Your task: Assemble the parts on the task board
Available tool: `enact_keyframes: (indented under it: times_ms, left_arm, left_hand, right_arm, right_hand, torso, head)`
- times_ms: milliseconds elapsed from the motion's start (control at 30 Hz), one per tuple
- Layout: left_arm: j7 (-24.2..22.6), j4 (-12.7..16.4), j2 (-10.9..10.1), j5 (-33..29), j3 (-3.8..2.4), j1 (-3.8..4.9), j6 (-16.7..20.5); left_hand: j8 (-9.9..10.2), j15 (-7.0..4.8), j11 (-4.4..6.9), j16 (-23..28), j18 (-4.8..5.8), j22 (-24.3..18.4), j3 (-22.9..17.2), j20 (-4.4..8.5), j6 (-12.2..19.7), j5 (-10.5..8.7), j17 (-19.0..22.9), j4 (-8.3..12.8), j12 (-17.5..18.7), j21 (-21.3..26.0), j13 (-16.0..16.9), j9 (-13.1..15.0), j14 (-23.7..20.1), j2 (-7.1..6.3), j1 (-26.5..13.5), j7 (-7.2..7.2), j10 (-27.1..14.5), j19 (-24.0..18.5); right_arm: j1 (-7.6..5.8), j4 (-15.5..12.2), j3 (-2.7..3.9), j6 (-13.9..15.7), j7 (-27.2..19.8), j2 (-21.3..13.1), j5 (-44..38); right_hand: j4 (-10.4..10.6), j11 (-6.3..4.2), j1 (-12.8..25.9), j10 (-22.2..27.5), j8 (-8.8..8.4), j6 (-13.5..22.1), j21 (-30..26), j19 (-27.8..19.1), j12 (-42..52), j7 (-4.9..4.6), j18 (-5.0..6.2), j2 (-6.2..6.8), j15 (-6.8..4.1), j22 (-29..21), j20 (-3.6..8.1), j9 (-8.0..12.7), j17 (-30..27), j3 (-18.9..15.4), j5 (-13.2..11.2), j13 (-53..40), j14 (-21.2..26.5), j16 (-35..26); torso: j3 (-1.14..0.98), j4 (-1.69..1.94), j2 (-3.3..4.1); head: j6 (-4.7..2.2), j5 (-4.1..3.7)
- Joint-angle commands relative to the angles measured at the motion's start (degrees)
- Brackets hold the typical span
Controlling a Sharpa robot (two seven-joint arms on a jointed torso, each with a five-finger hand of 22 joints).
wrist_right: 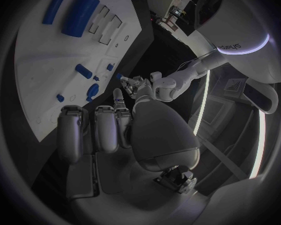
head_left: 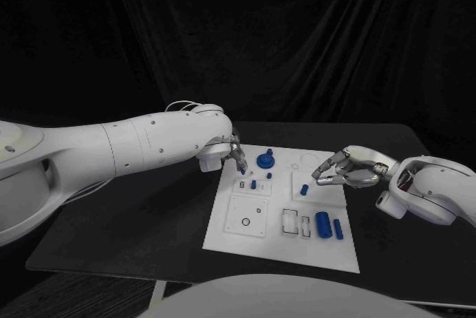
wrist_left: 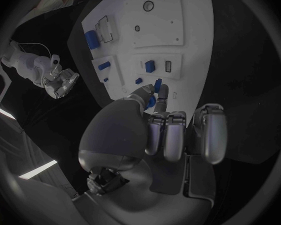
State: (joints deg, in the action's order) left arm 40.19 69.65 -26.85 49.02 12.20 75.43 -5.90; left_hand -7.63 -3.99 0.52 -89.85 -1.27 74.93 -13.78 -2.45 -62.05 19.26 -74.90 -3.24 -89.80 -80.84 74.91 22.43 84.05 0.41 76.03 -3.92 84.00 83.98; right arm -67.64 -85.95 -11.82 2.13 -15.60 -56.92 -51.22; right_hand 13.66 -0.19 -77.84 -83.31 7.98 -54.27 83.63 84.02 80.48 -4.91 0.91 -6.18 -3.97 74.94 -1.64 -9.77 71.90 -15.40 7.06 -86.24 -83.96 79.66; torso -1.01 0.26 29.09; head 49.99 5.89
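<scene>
— Where was the small blue part (head_left: 241, 169) held?
— It was pinched upright in the left robot hand (head_left: 229, 153), at the task board (head_left: 260, 237)'s far left corner.
— And the right robot hand (head_left: 347, 171)?
— It was curled shut on nothing, beside the board's far right edge.

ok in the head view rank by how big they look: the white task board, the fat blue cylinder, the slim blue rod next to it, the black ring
1. White task board
2. Fat blue cylinder
3. Slim blue rod, as long but much thinner
4. Black ring, smallest by far
</scene>
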Motion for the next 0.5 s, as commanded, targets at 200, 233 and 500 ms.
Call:
enact_keyframes:
  times_ms: [200,233,500]
  left_arm:
    - [2.00,-0.88,0.77,2.93,-0.05,-1.62,0.16]
    - [1.99,-0.98,0.83,3.40,-0.05,-1.80,0.23]
    - [1.96,-1.40,0.88,5.21,-0.05,-2.58,1.05]
  left_hand:
    - [-0.24,-0.41,0.57,-0.15,-0.79,11.79,-0.30,0.48,-0.18,0.31,-15.10,-0.17,-0.20,0.52,15.09,0.08,5.95,0.09,-0.57,0.29,6.00,2.99]
    - [-0.24,-0.41,0.57,-0.15,-0.79,11.79,-0.30,0.48,-0.18,0.31,-15.10,-0.17,-0.20,0.52,15.09,0.08,5.95,0.09,-0.57,0.29,6.00,2.99]
    - [-0.41,-0.45,0.62,-0.15,-0.83,11.72,-0.42,0.52,-0.38,0.33,-15.10,-0.22,-0.20,0.73,15.09,0.17,5.95,0.12,-0.81,0.37,6.00,2.94]
  right_arm:
    - [0.41,-0.57,0.00,0.16,1.04,-0.36,0.07]
    - [0.42,-0.66,0.00,0.28,1.02,-0.43,0.07]
    - [0.45,-0.90,0.00,0.75,0.83,-0.54,0.07]
  right_hand:
    - [-0.29,-0.40,-1.26,-2.42,-0.18,0.01,-0.21,2.96,-0.42,-0.19,0.79,-1.36,-0.33,12.80,-0.44,0.06,-0.08,-0.12,-0.15,9.72,-2.79,-0.27]
    - [-0.29,-0.40,-1.26,-2.42,-0.18,0.01,-0.21,2.96,-0.42,-0.19,0.79,-1.36,-0.33,12.80,-0.44,0.06,-0.08,-0.12,-0.15,9.72,-2.79,-0.27]
    - [-0.31,-0.39,-1.27,-2.40,-0.17,-0.01,-0.23,2.95,-0.46,-0.18,0.80,-1.35,-0.33,12.80,-0.44,0.06,-0.08,-0.15,-0.19,9.77,-2.79,-0.26]
  torso:
    - [-0.01,-0.01,0.00]
    - [-0.02,-0.01,-0.02]
    - [-0.01,0.01,-0.06]
  head:
    - [0.01,0.34]
    - [0.01,0.35]
    - [0.01,0.41]
